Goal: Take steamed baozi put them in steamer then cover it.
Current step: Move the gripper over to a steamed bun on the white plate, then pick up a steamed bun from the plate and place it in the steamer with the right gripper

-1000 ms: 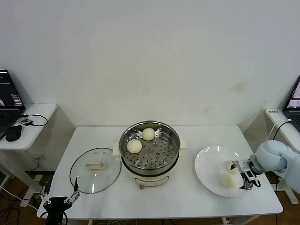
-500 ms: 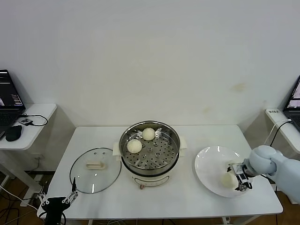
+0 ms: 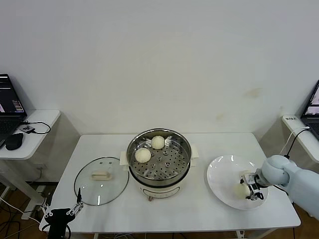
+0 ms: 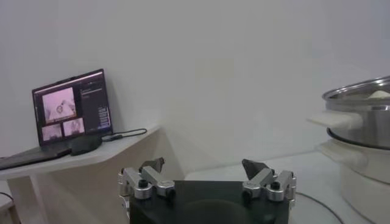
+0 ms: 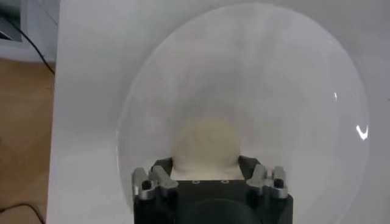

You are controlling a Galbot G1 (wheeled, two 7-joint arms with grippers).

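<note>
The steel steamer (image 3: 172, 172) stands at the table's middle with two baozi (image 3: 143, 155) (image 3: 158, 142) on its perforated tray. The glass cover (image 3: 101, 174) lies flat to its left. On the white plate (image 3: 222, 174) at the right, my right gripper (image 3: 250, 187) is open, low over the plate, its fingers on either side of a baozi (image 3: 241, 189). In the right wrist view that baozi (image 5: 206, 145) fills the gap between the fingertips (image 5: 162, 167). Another baozi (image 3: 246, 175) shows partly in the head view, just behind. My left gripper (image 3: 62, 213) hangs open and empty above the table's front left corner.
A side table at the left holds a laptop (image 3: 7, 107) and a mouse (image 3: 14, 142); both show in the left wrist view, with the laptop (image 4: 70, 109) on its shelf. Another laptop (image 3: 314, 107) stands at the right edge. The steamer's rim (image 4: 359, 97) shows in the left wrist view.
My right gripper has moved left and inward over the plate, coming down around the nearer baozi. The left arm has stayed still.
</note>
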